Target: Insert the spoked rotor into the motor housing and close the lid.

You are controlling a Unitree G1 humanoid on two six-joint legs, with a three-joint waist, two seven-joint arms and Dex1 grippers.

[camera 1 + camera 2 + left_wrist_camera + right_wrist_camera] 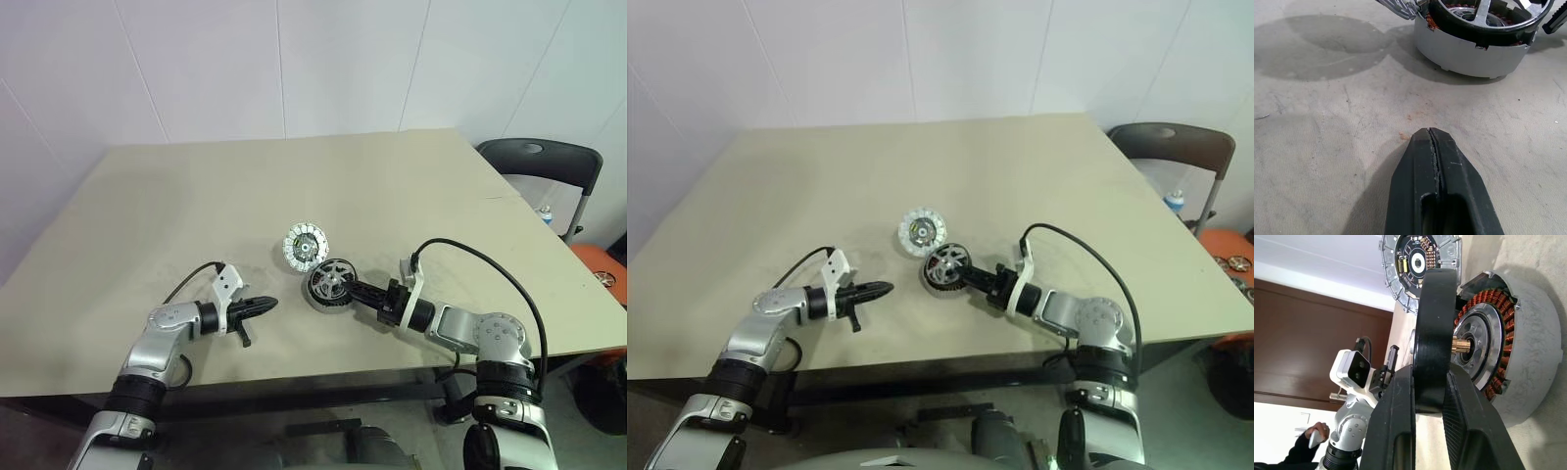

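A beige table [196, 196] holds a small motor in pieces near its front middle, with a robot arm reaching in from each side. The right gripper [1425, 396] has its two black fingers [1396, 431] clamped on the black rim of the spoked rotor [331, 283], a thin wheel with silvery spokes. The wheel sits between the fingertips, held just over the open mouth of the motor housing [1528, 347], a shallow grey metal cup. From the right wrist, the housing lies just past the wheel, showing its coppery ring of windings and a brass shaft at the centre. Whether the wheel's rim touches the cup cannot be told. The lid [304, 245], a silver-white segmented disc with a dark centre, stands swung open just beyond the housing, on the far side from the right fingertips. The left gripper [263, 306] hangs low over the bare tabletop with its fingers pressed fully together, holding nothing. Its closed tips point toward the housing, which sits a short way ahead of them with open table between. A dark chair [549, 162] stands past the table's far right corner.
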